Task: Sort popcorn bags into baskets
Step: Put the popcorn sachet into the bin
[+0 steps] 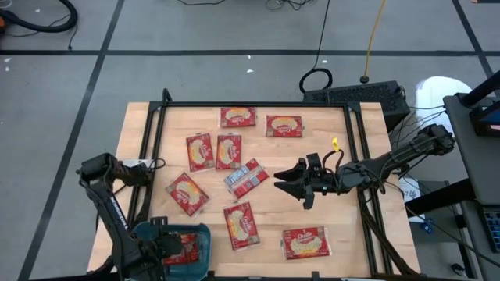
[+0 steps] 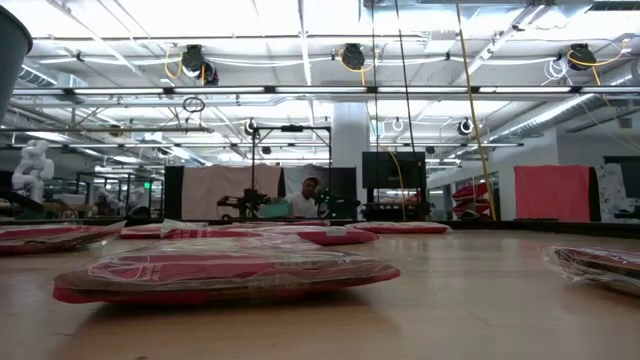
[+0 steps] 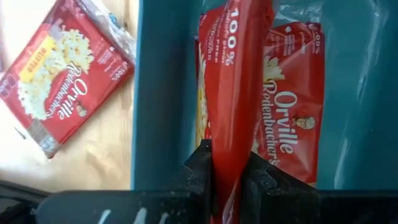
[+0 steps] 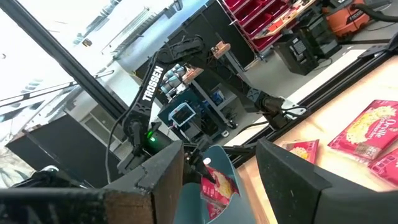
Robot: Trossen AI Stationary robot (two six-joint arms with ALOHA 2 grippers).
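Two views differ: from above we barely see the left gripper [image 1: 168,248] over the bin [image 1: 205,234]; its wrist view shows jaws pinching a packet [image 3: 233,93]. The right gripper [image 1: 283,183] hovers mid-bench, jaws spread.

Lighting: bright, even, from ceiling strip lights [image 2: 300,45]. Glare on the wrapped nearest packet [image 2: 225,268], blurred; table [image 1: 344,234] shadows soft.

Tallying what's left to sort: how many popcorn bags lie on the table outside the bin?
8: two at the far edge, two side by side, one mid-table, one left, two near.
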